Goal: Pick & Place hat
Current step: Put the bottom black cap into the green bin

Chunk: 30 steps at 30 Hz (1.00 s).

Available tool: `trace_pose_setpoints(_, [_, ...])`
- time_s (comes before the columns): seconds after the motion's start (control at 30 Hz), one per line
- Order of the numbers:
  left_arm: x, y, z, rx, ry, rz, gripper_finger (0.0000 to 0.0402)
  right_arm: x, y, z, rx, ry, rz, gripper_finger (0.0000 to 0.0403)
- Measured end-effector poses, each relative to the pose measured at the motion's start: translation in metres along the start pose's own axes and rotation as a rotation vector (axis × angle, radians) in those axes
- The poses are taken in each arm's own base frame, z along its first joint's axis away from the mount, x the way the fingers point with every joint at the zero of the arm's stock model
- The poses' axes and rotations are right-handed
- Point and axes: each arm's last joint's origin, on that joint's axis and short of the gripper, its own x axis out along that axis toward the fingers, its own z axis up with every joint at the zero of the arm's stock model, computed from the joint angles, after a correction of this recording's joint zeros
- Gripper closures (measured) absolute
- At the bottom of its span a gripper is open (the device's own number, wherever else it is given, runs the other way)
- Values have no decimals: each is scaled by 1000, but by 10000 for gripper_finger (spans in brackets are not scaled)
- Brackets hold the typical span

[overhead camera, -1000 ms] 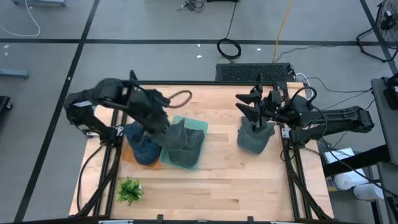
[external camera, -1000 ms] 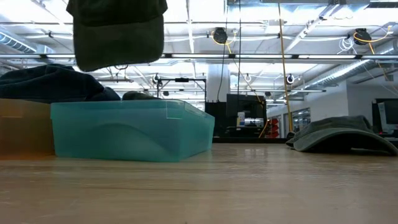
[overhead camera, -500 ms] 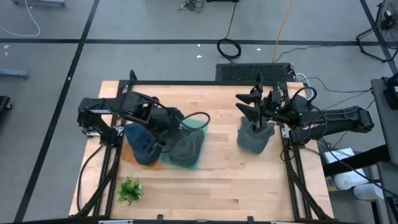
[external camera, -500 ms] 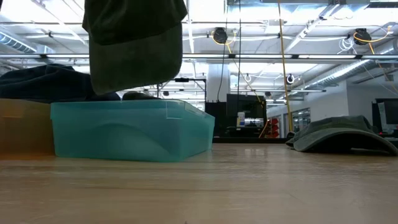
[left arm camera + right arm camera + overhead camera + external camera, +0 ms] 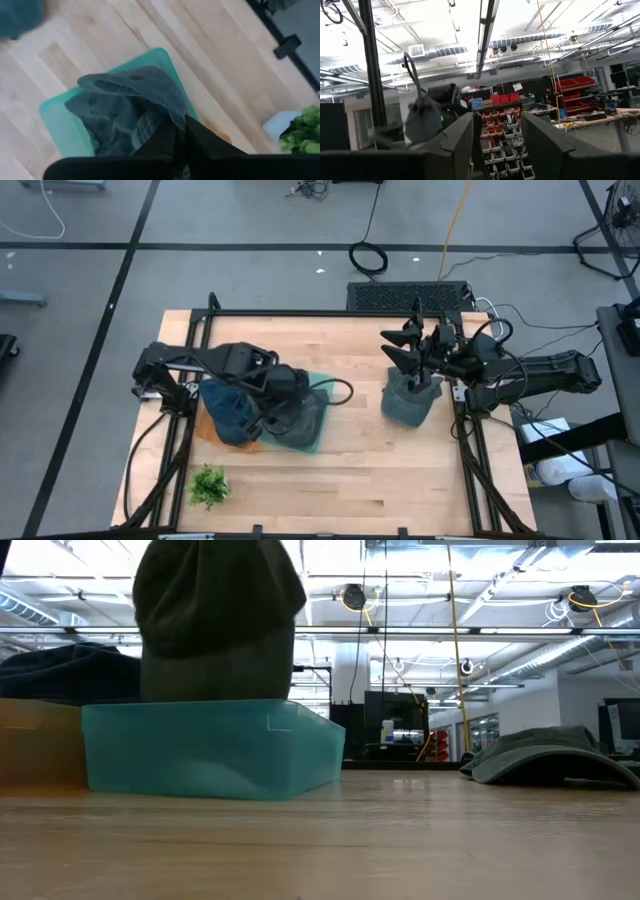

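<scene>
A grey-green hat (image 5: pixel 131 102) hangs over the teal bin (image 5: pixel 210 748), with my left gripper (image 5: pixel 178 136) shut on it. In the low view the hat (image 5: pixel 215 625) reaches down behind the bin's rim. In the high view my left gripper (image 5: pixel 286 386) is over the teal bin (image 5: pixel 318 385). A dark blue hat (image 5: pixel 228 412) lies in the orange bin (image 5: pixel 38 755) beside it. Another grey-green hat (image 5: pixel 407 404) rests on the table at the right. Above it my right gripper (image 5: pixel 410 352) is raised and open, holding nothing. My left gripper pinches a fold of the hat's cloth (image 5: pixel 172 116) between its two fingers. They come from above, pointing steeply down. The hat hangs slack below them with its lower part inside the teal bin. Whether it touches the bin's floor I cannot tell.
A small green plant (image 5: pixel 208 485) stands near the table's front left corner. The wooden tabletop (image 5: pixel 370 470) between the bins and the right hat is bare. Black frame rails (image 5: pixel 470 450) run along both sides of the table.
My left gripper has gone down and toward the table's right edge, still shut on the hat. The hat, which hung high above the bins, now hangs with its lower part inside the teal bin.
</scene>
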Motion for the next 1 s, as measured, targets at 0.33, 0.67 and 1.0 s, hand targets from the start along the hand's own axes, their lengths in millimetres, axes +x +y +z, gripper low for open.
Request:
trace_pose_setpoints(0.33, [38, 24, -6, 54, -56, -15, 385, 0, 0, 0, -6, 1, -2, 247])
trace_pose_setpoints(0.67, [69, 68, -38, -33, -37, 61, 385, 0, -1, -5, -34, 51, -11, 247])
trace_pose_setpoints(1.0, [98, 98, -70, -140, -42, 131, 384, 0, -2, -9, -38, 95, -18, 247])
